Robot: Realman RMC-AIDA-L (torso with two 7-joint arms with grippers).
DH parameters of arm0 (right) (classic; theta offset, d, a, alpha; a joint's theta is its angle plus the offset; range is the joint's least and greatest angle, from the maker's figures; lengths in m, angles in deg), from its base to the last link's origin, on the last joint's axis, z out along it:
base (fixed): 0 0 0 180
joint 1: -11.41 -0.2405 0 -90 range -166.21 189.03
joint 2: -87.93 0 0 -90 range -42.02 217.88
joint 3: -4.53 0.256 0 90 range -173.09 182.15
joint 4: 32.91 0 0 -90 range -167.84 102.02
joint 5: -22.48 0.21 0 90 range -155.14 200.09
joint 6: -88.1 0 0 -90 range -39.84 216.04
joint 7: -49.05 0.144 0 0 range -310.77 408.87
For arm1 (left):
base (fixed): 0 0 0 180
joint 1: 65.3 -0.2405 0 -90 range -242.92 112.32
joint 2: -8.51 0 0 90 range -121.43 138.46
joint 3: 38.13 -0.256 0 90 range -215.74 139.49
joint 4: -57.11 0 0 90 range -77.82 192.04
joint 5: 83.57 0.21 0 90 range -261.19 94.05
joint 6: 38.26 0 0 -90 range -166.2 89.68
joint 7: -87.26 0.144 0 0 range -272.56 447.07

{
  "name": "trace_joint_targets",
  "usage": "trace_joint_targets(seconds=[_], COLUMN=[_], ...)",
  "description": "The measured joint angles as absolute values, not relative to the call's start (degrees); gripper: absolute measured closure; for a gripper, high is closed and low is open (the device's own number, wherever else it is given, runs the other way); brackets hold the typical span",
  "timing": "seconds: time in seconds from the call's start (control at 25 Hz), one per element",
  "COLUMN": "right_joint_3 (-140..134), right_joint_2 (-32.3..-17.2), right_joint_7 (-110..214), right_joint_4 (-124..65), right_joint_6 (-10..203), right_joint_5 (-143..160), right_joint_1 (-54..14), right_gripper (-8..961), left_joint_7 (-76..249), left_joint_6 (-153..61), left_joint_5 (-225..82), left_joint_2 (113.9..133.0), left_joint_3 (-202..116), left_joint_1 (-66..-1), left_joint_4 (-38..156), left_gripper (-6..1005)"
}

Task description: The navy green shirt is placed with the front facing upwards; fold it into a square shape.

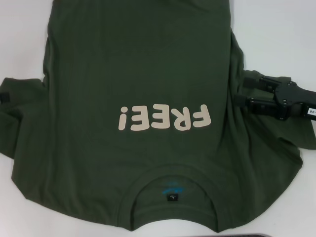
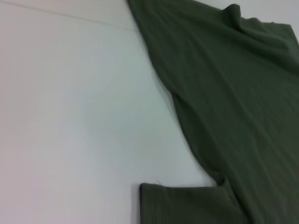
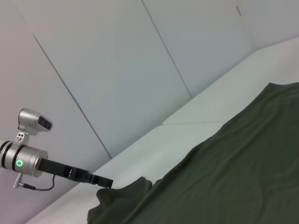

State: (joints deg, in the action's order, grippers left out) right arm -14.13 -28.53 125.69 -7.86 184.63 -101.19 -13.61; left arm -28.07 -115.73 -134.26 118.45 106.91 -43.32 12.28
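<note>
Navy green shirt spread front-up across white worktop, collar nearest, cream "FREE!" across chest. Right hand at shirt's right sleeve edge, fingers parted over bunched fabric. Left hand on left sleeve; grip impossible to tell.

surface: white table | backdrop: pale grey panelled wall | light: even, soft
</note>
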Motion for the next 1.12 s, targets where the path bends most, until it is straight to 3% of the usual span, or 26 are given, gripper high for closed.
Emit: trace_joint_targets(seconds=[1.12], right_joint_3=[-14.03], right_joint_2=[-28.52], right_joint_7=[125.69], right_joint_4=[-7.86], right_joint_6=[184.85], right_joint_5=[-101.19], right_joint_1=[-13.54], right_gripper=[37], left_joint_7=[-29.55], left_joint_6=[-116.4], left_joint_5=[-132.21], left_joint_2=[118.81], left_joint_3=[107.5], left_joint_1=[-44.21], left_joint_4=[9.38], left_gripper=[97])
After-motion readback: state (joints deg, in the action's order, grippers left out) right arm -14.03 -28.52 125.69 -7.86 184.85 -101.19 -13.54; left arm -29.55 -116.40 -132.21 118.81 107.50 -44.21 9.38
